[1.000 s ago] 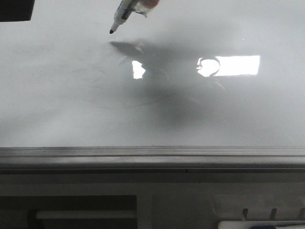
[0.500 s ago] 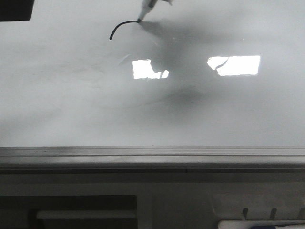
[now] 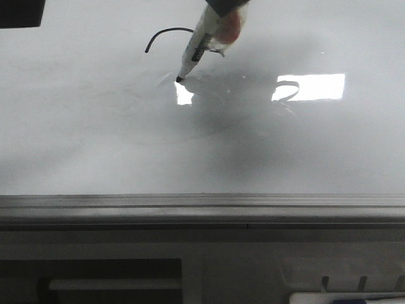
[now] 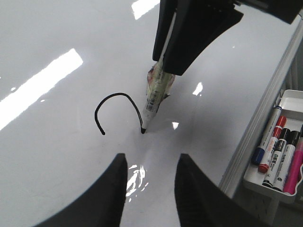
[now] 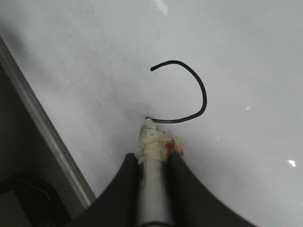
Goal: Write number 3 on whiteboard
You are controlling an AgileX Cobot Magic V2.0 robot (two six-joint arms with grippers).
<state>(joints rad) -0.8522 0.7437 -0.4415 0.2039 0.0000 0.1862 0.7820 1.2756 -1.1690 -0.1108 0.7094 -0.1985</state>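
- Front view: the whiteboard (image 3: 95,139) fills most of the frame, its grey frame edge along the near side. A white-barrelled marker (image 3: 197,45) slants down from the top edge, its black tip touching the board. Dark print runs along the barrel but is too small to read. Just up and left of the tip lies the start of the number 3 (image 3: 166,35), a thin black arc. The right end effector (image 3: 224,7) is barely visible at the top edge above the marker.
- Left wrist view: the left end effector (image 4: 150,189) hangs over the whiteboard (image 4: 57,156) with its two dark fingers (image 4: 106,198) spread apart and nothing between them. Beyond them, the number 3 (image 4: 116,106) is a rounded hook ending at the marker (image 4: 154,97) tip. The barrel label cannot be read. Past the board's frame, a white tray (image 4: 279,156) holds several markers (image 4: 274,151) with blue, red, black and pink caps.
- Right wrist view: the right end effector (image 5: 152,163) is clenched on the marker (image 5: 152,144), whose barrel is wrapped in pale tape with a red patch. The marker's tip meets the lower end of the number 3 (image 5: 196,85), only its top curve drawn on the whiteboard (image 5: 236,156).
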